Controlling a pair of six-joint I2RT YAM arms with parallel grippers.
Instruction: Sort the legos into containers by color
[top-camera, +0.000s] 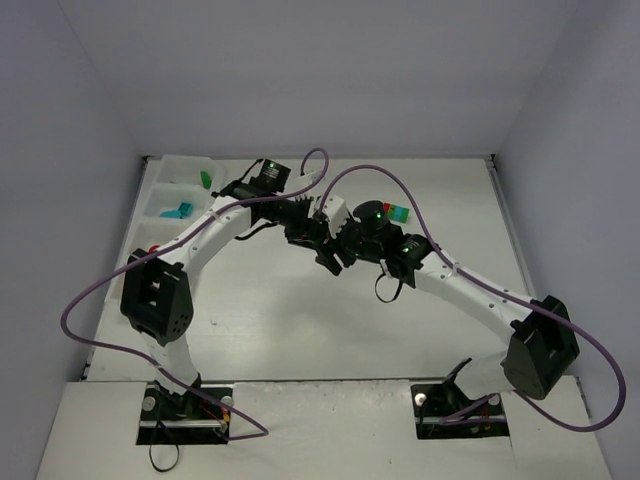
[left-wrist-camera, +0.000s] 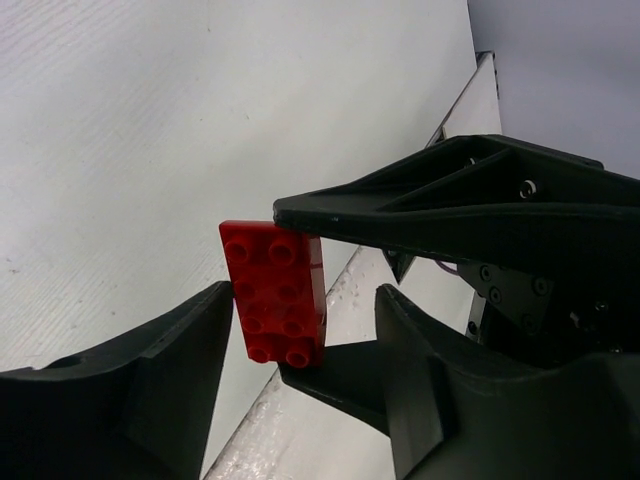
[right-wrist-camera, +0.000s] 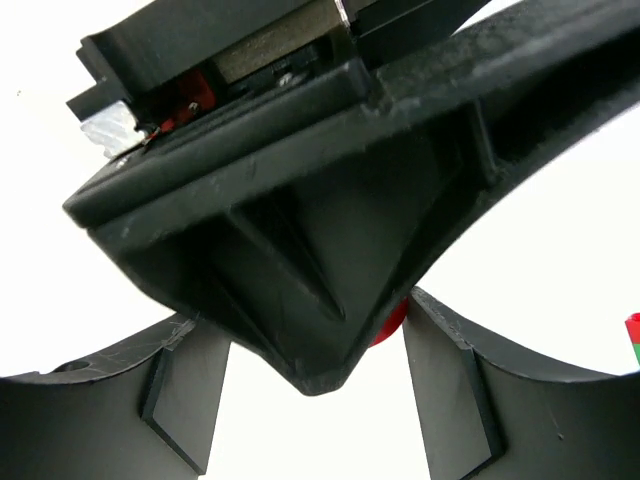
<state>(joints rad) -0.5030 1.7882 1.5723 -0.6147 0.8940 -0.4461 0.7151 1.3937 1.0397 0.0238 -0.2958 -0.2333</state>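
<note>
Red brick (left-wrist-camera: 275, 290) is in the air over mid-table (top-camera: 300, 330), well apart from the tray (top-camera: 160, 195), studs facing the left wrist camera.

The right end effector (right-wrist-camera: 305, 315) has it pinched by the short ends, with one finger (left-wrist-camera: 420, 205) on the top edge and the other (left-wrist-camera: 340, 380) under the bottom edge. That leaves both long sides free, which I read as deliberate.

The left end effector (left-wrist-camera: 305, 305) straddles those long sides at a right angle to the right's grip, so the two sets of fingers don't clash. It is at about half width. One finger (left-wrist-camera: 170, 370) is at the brick's edge, and the other (left-wrist-camera: 440, 400) has table showing through the gap. It isn't clamped yet, so the right arm alone carries the brick.

My read is a mid-air handoff. The tray is on the left arm's side, and the multicolour clump (top-camera: 395, 212) lies on the table just beside the right arm's wrist. So the right arm picks and the left arm delivers. It could also be a pull-apart, since I can't see whether anything is stuck to the brick's back face.

In the tray, a green lego (top-camera: 205, 180) sits in the far compartment and teal ones (top-camera: 180, 210) in the next one nearer. There may be red in the compartment nearer again, but it's too small to confirm.

Risks:
- If the right lets go before the left has both sides, the brick drops.
- The left's fingers aren't centred on the brick, so it may twist when they clamp.
</note>
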